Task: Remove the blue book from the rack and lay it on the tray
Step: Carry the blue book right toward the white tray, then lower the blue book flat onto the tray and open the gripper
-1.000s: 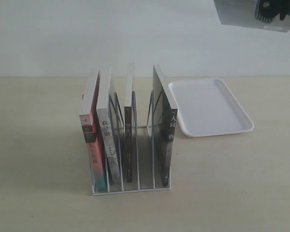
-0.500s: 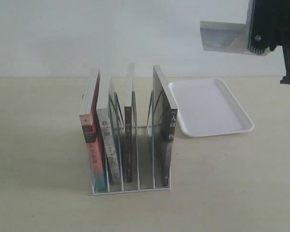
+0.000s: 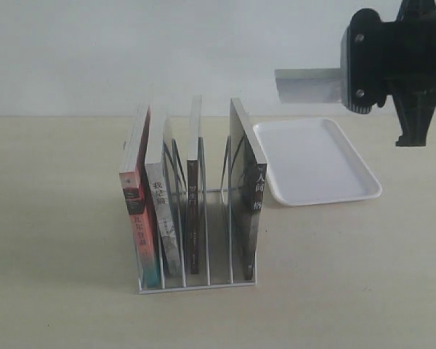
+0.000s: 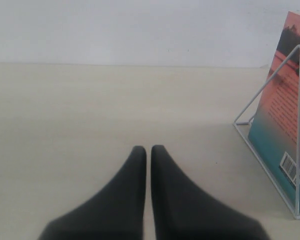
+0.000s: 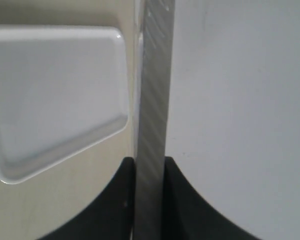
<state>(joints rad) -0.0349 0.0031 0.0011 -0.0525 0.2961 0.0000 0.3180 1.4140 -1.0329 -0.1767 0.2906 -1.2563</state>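
Right claw (image 5: 149, 161) is pinching the blue book (image 3: 305, 86) by one edge and holding it in the air above the tray's (image 3: 370, 190) far side, well clear of the rack (image 3: 203, 285), probably lining up to lay it flat. Left claw (image 4: 148, 150) is sitting clenched and empty, low over the bench near the rack.

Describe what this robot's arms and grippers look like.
Both are plain matte black. The left gripper has two broad fingers that flare at the base and taper to rounded tips; the right gripper has the same shape. The right arm ends in a bulky black housing with small round bolts. No cables show; the left arm is out of view.
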